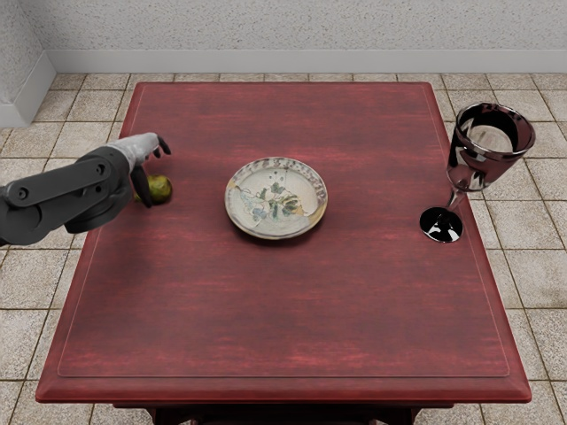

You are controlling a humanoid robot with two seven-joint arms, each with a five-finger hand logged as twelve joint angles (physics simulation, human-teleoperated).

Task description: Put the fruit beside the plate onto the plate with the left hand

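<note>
The left arm is entering from the left edge and is reaching over the far-left part of the table (283,301). The left hand (146,164) is hanging just over the fruit (161,189), with its fingers (162,146) loosely extended past the far side of the fruit and its dark-tipped thumb (142,190) pointing down at the fruit's left side. The hand is staying partly open and is not closing around anything; whether the thumb is touching the fruit cannot be determined.

The fruit, small and yellow-green, is lying on the table near the left edge, partly covered by the hand. It is sitting to the left of the plate (232,202), apart from it, with bare red wood between the two. Nothing is standing in that gap.

The plate, a shallow round dish with a pale patterned face, is resting near the middle of the table, slightly toward the far side.

A dark wine glass (474,164) is standing upright close to the right edge of the table, well apart from the plate and from the hand.

The table is standing on a tiled floor (27,274), with a pale wall (310,27) running along the far side
</note>
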